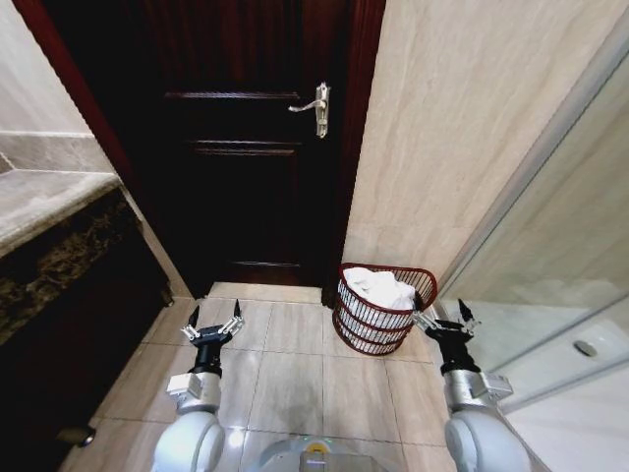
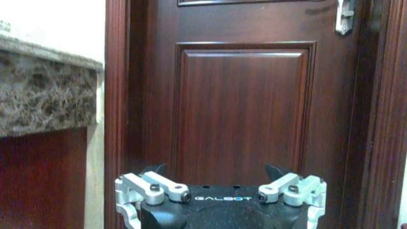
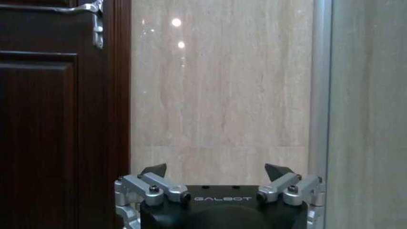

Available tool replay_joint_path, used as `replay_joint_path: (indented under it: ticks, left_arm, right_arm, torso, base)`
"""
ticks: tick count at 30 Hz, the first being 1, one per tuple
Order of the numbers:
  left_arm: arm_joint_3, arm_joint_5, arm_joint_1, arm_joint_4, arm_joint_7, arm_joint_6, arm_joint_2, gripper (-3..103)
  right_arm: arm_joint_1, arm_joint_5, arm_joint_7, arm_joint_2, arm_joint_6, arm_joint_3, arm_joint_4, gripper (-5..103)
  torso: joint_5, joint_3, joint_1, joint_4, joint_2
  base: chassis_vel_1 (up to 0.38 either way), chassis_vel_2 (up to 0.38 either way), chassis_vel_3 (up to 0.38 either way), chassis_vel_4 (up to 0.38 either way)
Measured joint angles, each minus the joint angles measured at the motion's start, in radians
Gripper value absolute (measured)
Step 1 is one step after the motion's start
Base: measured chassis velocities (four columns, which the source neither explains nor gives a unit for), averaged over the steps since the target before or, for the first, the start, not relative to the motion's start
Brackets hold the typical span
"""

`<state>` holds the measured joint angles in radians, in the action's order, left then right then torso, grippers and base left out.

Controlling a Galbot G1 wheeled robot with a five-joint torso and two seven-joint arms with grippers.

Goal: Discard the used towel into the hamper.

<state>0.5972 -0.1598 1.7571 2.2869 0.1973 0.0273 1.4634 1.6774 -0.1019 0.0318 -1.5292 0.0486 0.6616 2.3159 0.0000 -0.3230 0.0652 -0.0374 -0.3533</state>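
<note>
The crumpled white towel (image 1: 379,287) lies inside the small round dark reddish-brown open-weave hamper (image 1: 378,320), which stands on the beige tiled floor (image 1: 295,379) against the pale wall, just right of the dark wooden door (image 1: 251,147). The 2 grippers hang low with fingers spread and holding nothing: the left gripper (image 1: 214,320) over the floor tiles before the door, the right gripper (image 1: 444,320) just beside the hamper's right rim

bathroom: tiled floor (image 1: 295,379), marble counter (image 1: 44,202), glass shower screen (image 1: 550,246), wood door (image 1: 246,147)
</note>
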Motion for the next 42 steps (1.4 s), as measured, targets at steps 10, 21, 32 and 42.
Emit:
replay_joint_path:
  ticks: [10,21,32,42]
  left_arm:
    - [0.014,-0.015,-0.006,0.012,-0.011,-0.005,-0.014,100]
    - [-0.002,-0.014,-0.013,0.015,-0.011,-0.009,-0.017,100]
    - [-0.010,-0.010,-0.014,0.017,0.002,-0.007,-0.017,100]
    - [-0.012,-0.009,-0.013,0.017,0.006,0.000,-0.017,100]
  right_arm:
    - [-0.033,0.003,0.014,0.015,0.015,-0.012,-0.021,100]
    - [-0.039,0.002,0.030,0.005,-0.007,-0.013,-0.033,100]
    - [-0.035,0.001,0.037,0.003,-0.017,-0.013,-0.031,100]
    - [-0.030,0.003,0.044,0.002,-0.017,-0.023,-0.021,100]
  torso:
    - [0.0000,-0.012,0.007,0.0001,-0.019]
    - [-0.0001,-0.030,0.017,0.0001,-0.047]
    - [0.0000,-0.049,0.029,0.0001,-0.078]
    - [-0.0001,-0.069,0.042,0.0001,-0.110]
  base:
    - [0.000,0.000,0.000,0.000]
    - [0.000,0.000,0.000,0.000]
    - [0.000,0.000,0.000,0.000]
    - [0.000,0.000,0.000,0.000]
